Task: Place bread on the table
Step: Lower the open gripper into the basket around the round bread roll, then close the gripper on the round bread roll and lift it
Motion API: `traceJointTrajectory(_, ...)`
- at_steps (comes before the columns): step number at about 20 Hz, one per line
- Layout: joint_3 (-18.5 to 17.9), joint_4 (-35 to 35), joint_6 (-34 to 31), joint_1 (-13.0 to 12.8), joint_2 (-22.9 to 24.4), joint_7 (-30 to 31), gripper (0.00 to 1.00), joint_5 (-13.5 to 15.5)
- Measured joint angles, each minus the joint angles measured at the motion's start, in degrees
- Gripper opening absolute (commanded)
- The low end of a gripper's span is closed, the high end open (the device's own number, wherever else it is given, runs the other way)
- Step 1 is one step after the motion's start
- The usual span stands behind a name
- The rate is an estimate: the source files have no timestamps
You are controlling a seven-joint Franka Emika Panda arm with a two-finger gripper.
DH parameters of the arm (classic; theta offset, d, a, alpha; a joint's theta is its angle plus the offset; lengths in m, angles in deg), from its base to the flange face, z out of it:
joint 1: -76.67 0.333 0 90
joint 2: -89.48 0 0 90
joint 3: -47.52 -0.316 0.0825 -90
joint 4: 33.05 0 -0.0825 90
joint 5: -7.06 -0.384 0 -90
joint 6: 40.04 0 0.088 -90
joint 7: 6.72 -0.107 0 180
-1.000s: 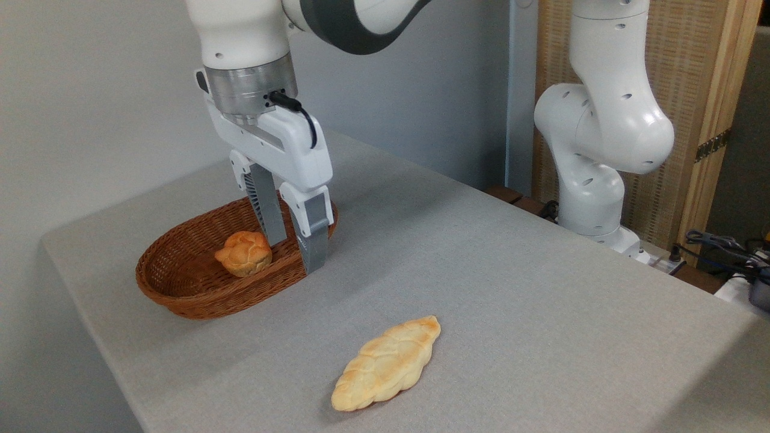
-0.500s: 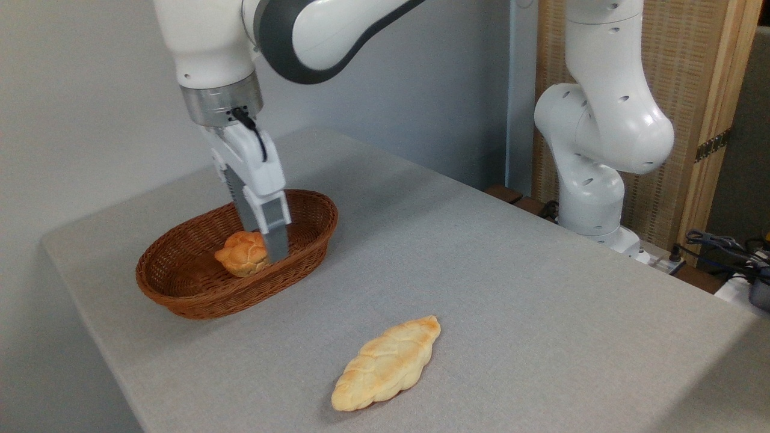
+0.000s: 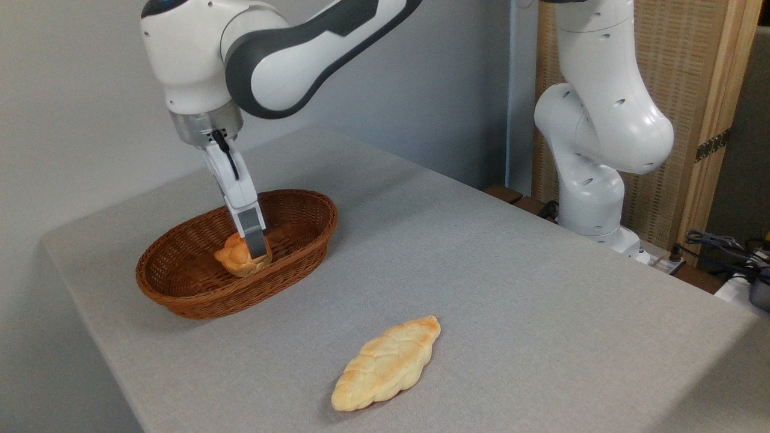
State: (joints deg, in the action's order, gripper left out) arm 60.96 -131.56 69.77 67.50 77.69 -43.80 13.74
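On table: one basket, one bread, hand grip unclear, one loaf.

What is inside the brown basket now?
A small orange-brown bun sits in the basket, with the claw lowered onto it. The claw's near finger covers the bun's right side, so the far finger is hidden.

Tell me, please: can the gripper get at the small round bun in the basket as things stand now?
Probably yes. The gripper is already down inside the open basket, right at the bun, and nothing covers it. Only one finger shows, so a real grip is unclear.
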Motion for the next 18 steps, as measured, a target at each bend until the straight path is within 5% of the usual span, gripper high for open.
traceJointTrajectory(8, 2.67, -0.01, 4.64, 0.0, -4.12, 0.0, 0.98, 0.0)
traceJointTrajectory(13, 3.06, -0.01, 4.73, 0.0, -4.76, -0.01, 0.46, -0.26)
traceJointTrajectory(18, 3.1, -0.01, 4.74, 0.01, -4.76, -0.03, 0.43, -0.27)
